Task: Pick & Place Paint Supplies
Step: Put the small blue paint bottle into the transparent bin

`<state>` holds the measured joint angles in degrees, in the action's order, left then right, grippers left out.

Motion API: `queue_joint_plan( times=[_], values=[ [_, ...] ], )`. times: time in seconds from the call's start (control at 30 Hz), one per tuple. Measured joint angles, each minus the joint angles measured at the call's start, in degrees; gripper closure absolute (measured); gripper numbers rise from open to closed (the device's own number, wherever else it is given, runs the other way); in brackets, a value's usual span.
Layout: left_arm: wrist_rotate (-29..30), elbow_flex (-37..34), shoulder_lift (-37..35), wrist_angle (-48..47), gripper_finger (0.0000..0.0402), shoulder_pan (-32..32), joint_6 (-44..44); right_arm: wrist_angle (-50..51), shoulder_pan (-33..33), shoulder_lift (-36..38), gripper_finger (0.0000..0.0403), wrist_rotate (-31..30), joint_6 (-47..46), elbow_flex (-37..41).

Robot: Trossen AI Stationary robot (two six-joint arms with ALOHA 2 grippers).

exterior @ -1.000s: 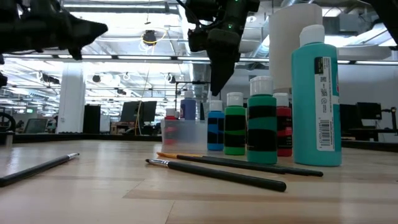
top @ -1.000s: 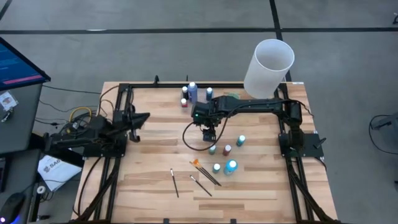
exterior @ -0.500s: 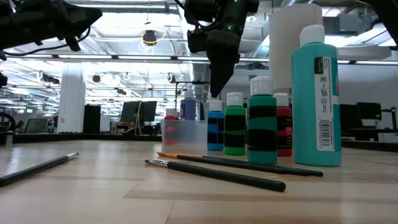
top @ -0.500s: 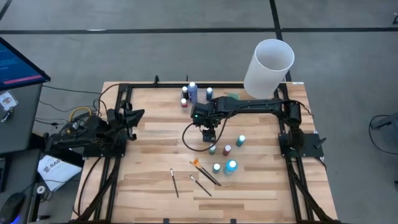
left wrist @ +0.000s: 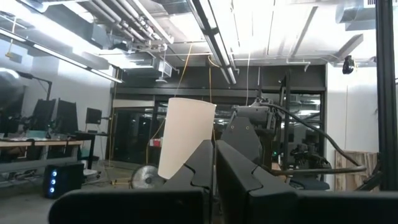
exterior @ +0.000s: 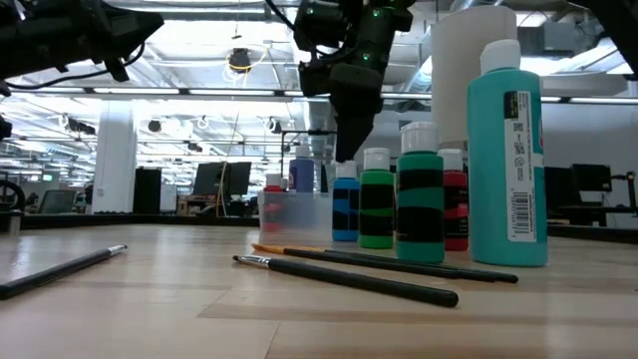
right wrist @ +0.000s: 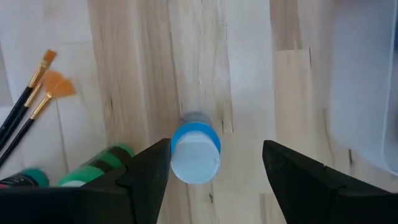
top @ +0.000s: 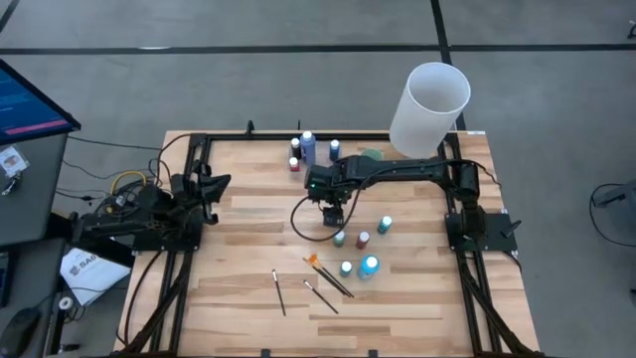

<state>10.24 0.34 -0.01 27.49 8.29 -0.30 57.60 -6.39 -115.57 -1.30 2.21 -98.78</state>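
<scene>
Directly between spread fingers [right wrist: 149,168]: blue bottle [right wrist: 194,153]

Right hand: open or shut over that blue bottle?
Open. In the right wrist view the right hand has its fingers spread either side of the upright blue bottle, with a clear gap only on the right side; nothing is gripped.

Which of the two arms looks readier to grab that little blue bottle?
The right. Its gripper hangs directly over the blue bottle, jaws open either side of the cap. The left gripper waits at the table's left edge.

Grey floor [top: 199,80], exposed ceiling ducts [left wrist: 130,28], distant desks [left wrist: 37,146].
</scene>
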Motion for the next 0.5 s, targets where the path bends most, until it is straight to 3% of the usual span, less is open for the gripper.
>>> queue_joint_plan(
  times=[0.5],
  values=[
    [0.0,0.0,0.0,0.0,0.04,0.0,0.0,0.2,0.0,0.0,0.0154,0.0,-0.8,0.0]
  ],
)
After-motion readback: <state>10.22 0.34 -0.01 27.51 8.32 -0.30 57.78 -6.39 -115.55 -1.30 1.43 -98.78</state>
